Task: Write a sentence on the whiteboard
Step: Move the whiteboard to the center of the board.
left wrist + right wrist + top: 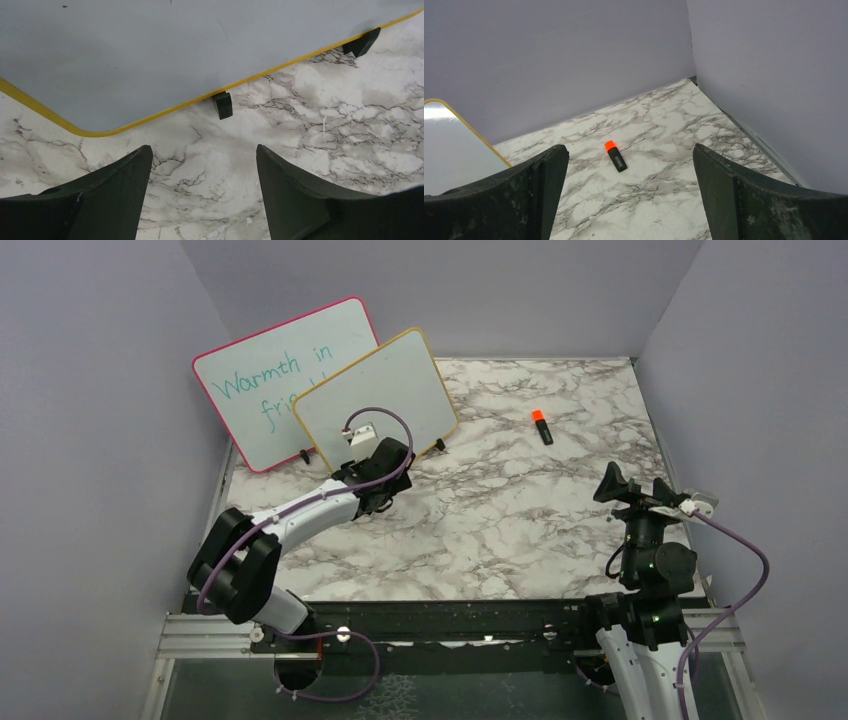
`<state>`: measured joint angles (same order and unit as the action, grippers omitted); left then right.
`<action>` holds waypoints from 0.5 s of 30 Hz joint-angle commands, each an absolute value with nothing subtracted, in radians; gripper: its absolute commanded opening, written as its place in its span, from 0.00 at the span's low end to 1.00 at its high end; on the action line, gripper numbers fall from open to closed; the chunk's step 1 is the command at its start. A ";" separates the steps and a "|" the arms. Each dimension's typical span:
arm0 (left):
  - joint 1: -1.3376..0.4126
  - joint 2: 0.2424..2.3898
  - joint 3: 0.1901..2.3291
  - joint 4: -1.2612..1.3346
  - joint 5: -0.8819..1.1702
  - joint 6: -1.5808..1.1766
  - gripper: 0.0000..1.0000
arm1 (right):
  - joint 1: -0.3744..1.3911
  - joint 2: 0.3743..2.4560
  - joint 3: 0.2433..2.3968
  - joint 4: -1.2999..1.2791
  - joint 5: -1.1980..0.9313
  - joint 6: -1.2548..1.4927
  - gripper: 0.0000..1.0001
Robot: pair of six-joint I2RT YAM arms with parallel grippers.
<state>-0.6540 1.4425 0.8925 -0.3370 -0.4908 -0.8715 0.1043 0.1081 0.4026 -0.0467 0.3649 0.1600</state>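
Note:
The whiteboard [385,395] with the yellow-orange frame stands tilted at the back left on small black feet [222,105]. Its white face [150,50] is blank, and no sentence shows on it in any view. My left gripper [392,458] hovers just in front of the board's lower edge. In the left wrist view its fingers [202,150] stand open over bare marble with nothing between them. My right gripper [635,485] is raised at the near right, open and empty [629,150]. The board's corner [449,150] shows at the left of the right wrist view.
A larger pink-framed whiteboard [270,370] with teal writing leans behind the yellow one. A black marker with an orange cap [541,427] lies on the marble table [480,520] at the back right, also seen as the marker [615,155] ahead of the right gripper. Purple walls enclose three sides.

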 commanded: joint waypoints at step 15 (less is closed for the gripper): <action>-0.658 1.712 1.039 -0.278 -0.598 -0.959 0.47 | 0.100 0.082 0.377 -0.017 0.374 0.173 1.00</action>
